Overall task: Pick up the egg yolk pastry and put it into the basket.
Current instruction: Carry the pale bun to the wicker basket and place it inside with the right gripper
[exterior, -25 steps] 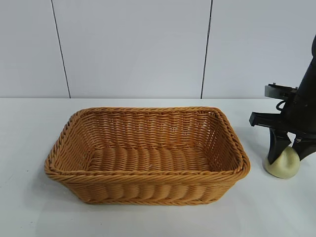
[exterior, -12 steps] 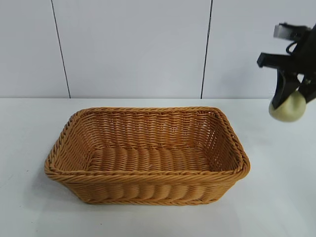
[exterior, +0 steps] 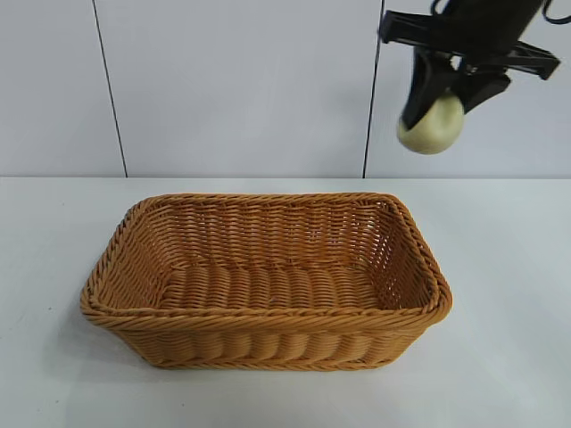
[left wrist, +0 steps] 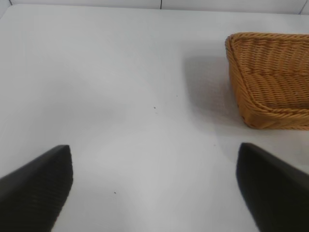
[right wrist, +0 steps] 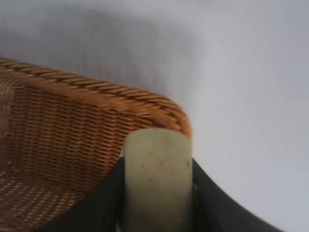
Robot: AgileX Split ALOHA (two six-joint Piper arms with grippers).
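The pale cream egg yolk pastry (exterior: 432, 125) hangs high in the air, above and just beyond the right end of the basket (exterior: 268, 316). My right gripper (exterior: 439, 105) is shut on it, one black finger on each side. In the right wrist view the egg yolk pastry (right wrist: 157, 176) is pinched on its edge between the fingers, with a corner of the basket (right wrist: 96, 96) below. The orange-brown wicker basket stands empty on the white table. My left gripper (left wrist: 154, 188) is open over bare table, with a corner of the basket (left wrist: 251, 96) to one side of it.
The white table (exterior: 500, 357) spreads around the basket on all sides. A pale panelled wall (exterior: 241, 89) rises behind it. The left arm does not show in the exterior view.
My right gripper has lifted the egg yolk pastry off the table at the basket's right and carried it up and leftward toward the basket. The left gripper has stayed put.
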